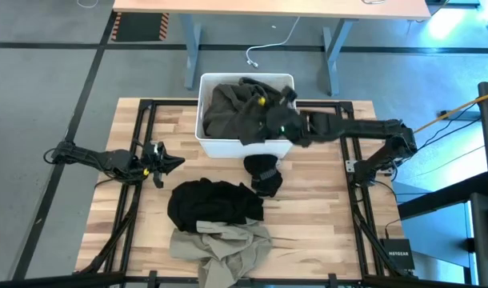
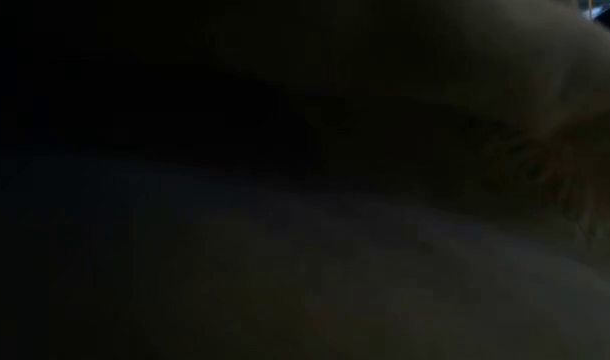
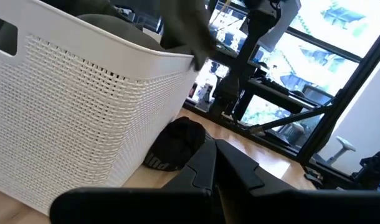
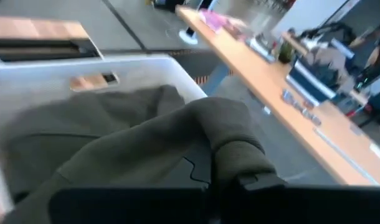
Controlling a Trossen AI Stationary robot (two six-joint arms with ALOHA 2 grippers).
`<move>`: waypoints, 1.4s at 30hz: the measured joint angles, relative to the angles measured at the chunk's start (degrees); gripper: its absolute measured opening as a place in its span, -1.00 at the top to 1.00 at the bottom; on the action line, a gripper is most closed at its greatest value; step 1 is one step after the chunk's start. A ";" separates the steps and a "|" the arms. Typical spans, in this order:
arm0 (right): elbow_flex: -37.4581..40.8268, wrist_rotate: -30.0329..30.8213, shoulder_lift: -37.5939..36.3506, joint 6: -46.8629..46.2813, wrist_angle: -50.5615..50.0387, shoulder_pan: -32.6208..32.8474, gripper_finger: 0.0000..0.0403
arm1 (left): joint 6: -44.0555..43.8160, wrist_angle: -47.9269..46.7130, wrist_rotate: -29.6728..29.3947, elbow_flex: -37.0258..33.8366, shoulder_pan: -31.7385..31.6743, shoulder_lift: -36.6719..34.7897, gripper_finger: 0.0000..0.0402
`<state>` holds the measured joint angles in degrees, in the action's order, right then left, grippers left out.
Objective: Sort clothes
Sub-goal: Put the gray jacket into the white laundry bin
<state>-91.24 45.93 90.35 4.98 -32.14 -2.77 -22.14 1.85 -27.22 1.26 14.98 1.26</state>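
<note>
A dark olive garment point(image 1: 236, 108) fills the white bin point(image 1: 206, 144) at the table's far middle, and part of it drapes over the bin's near rim. My right gripper point(image 4: 240, 186) is over the bin, shut on this garment. My left gripper point(image 3: 215, 152) is shut and empty, low over the table left of the bin. A black garment point(image 1: 216, 204) lies in a heap on the near middle of the table, with a khaki-beige one point(image 1: 224, 248) in front of it. A small black piece point(image 1: 264, 174) lies below the bin. The pink checked shirt is out of view. My right gripper pinches a bunched fold of the olive garment point(image 4: 230, 146) between its two fingers; several layers wrap over the fingertips and hide the pads. The fingers reach in from the table's right side, above the bin. The rest of the garment lies slack in the bin point(image 4: 84, 137).
The low view is dark, covered by cloth close to the lens. Black frame rails point(image 1: 144, 200) run along both sides of the table. A desk point(image 1: 268, 8) stands beyond the far edge. Bare wood shows at the table's near right point(image 1: 316, 232).
</note>
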 joint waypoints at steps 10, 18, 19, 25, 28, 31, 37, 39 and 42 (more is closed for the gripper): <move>0.15 -11.05 2.14 -7.36 -5.82 -10.82 0.89 | -0.03 -0.01 0.01 0.00 -0.02 0.00 0.98; 0.15 -12.07 1.28 -7.39 -7.36 -11.46 0.22 | 0.03 0.00 0.00 0.00 -0.02 0.01 0.98; 0.15 -12.33 0.96 -7.37 -7.45 -11.45 0.12 | -0.25 0.00 0.00 0.00 0.00 0.00 0.98; 0.15 -16.04 -1.38 -7.35 -9.64 -11.45 -0.27 | 0.03 0.00 0.00 0.00 -0.02 0.00 0.98; 0.15 -16.06 -2.71 -7.33 -10.01 -11.45 -0.35 | -0.81 0.04 -0.02 0.00 -0.02 0.00 0.98; 0.15 -16.04 -4.55 -7.31 -10.06 -11.45 -0.36 | -0.01 0.04 0.00 0.00 -0.02 0.00 0.98; 0.15 -17.76 -6.93 -7.31 -9.25 -11.47 -0.37 | -1.37 0.04 -0.02 0.00 -0.02 0.00 0.98; 0.15 -19.00 -7.24 -7.42 -9.23 -11.45 -0.37 | -1.22 0.04 -0.01 0.00 -0.02 0.00 0.98; 0.15 -20.31 -7.28 -7.57 -8.71 -11.45 -0.37 | -1.58 0.04 -0.01 0.00 -0.02 0.00 0.98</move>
<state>-91.09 25.62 83.07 -2.59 -40.85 -14.22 -23.72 1.89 -27.23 1.26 14.96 1.26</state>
